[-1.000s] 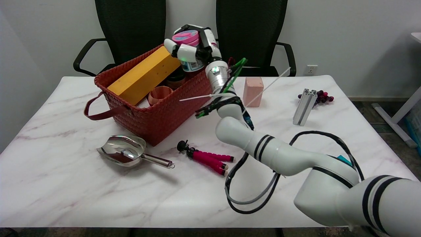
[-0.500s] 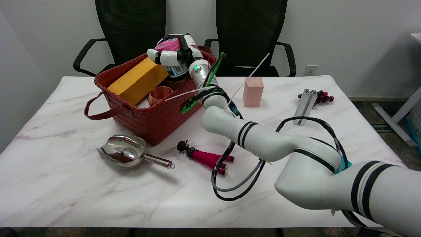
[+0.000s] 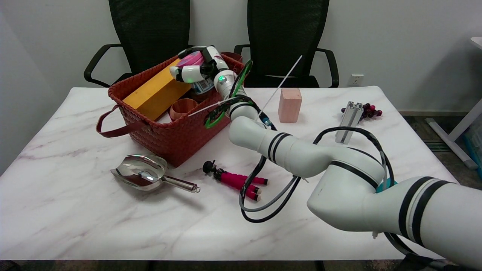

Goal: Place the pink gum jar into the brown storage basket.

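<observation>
One hand (image 3: 197, 69) works here, the right, its fingers wrapped around the pink gum jar (image 3: 196, 71), which it holds tilted over the far right part of the brown storage basket (image 3: 177, 128), low among the contents. Just left of the jar a long yellow block (image 3: 156, 90) lies slanted inside the basket, and a small copper-coloured cup (image 3: 181, 108) sits nearer the front wall. Outward on the marble surface (image 3: 75, 210), a pink block (image 3: 289, 105) stands to the right of the basket, with an aluminium bar (image 3: 348, 122) and some dark grapes (image 3: 371, 110) farther right. Near the front lie a metal scoop (image 3: 145, 174) and a small pink-legged tripod (image 3: 235, 180).
</observation>
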Action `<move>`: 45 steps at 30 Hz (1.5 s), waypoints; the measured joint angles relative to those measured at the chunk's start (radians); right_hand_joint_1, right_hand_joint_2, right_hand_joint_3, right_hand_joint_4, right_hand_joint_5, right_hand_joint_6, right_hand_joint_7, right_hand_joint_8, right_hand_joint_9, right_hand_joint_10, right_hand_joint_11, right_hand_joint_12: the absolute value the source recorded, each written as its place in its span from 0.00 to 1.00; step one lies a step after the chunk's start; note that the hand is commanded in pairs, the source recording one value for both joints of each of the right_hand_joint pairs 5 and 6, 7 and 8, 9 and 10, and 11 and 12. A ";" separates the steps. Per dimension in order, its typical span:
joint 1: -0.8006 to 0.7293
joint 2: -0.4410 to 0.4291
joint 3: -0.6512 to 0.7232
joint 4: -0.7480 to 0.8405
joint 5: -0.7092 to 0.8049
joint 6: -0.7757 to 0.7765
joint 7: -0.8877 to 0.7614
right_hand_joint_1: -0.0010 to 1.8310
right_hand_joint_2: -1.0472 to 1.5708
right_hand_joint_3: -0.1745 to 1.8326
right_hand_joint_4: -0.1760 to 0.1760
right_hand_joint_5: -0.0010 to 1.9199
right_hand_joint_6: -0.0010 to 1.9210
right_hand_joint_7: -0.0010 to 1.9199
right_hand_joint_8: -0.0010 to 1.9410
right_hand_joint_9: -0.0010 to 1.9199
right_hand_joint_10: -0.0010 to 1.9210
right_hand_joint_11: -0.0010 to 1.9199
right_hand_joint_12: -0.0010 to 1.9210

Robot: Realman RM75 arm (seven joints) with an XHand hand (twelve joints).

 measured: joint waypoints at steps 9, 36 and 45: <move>0.013 -0.003 0.022 -0.021 0.000 -0.032 0.002 0.64 0.37 0.73 0.50 0.00 0.00 0.04 0.04 0.00 0.00 0.00 0.00; -0.156 0.163 0.065 0.299 -0.003 0.170 -0.114 0.65 0.76 0.61 0.50 0.05 0.05 0.15 0.15 0.08 0.08 0.03 0.03; -0.334 0.278 0.087 0.553 -0.003 0.316 -0.306 0.66 0.76 0.63 0.50 0.05 0.05 0.17 0.16 0.09 0.09 0.04 0.04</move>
